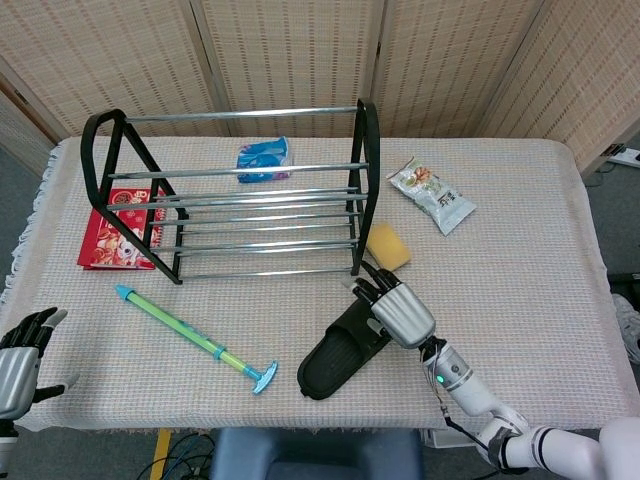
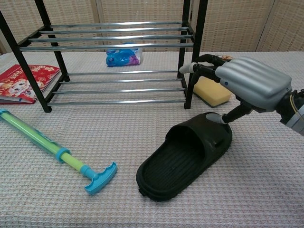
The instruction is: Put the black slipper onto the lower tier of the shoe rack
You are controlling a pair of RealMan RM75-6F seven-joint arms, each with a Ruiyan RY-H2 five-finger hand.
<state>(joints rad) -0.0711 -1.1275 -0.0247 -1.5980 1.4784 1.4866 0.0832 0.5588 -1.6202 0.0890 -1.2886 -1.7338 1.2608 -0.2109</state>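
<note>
Black slipper (image 1: 343,350), yellow sponge (image 1: 387,246)

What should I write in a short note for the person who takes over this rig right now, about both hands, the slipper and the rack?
Right hand: over the toe end of the black rubber slipper, thumb above its strap, fingers apart; no grip yet.
Left hand: at the table's near left edge, holding nothing.
Slipper: flat on the tablecloth, in front of the black-framed shoe rack with chrome bars, near its right leg.
Done: the right hand has reached the slipper.
Left: grip, lift, and place the slipper on the lower tier, which is bare.
</note>
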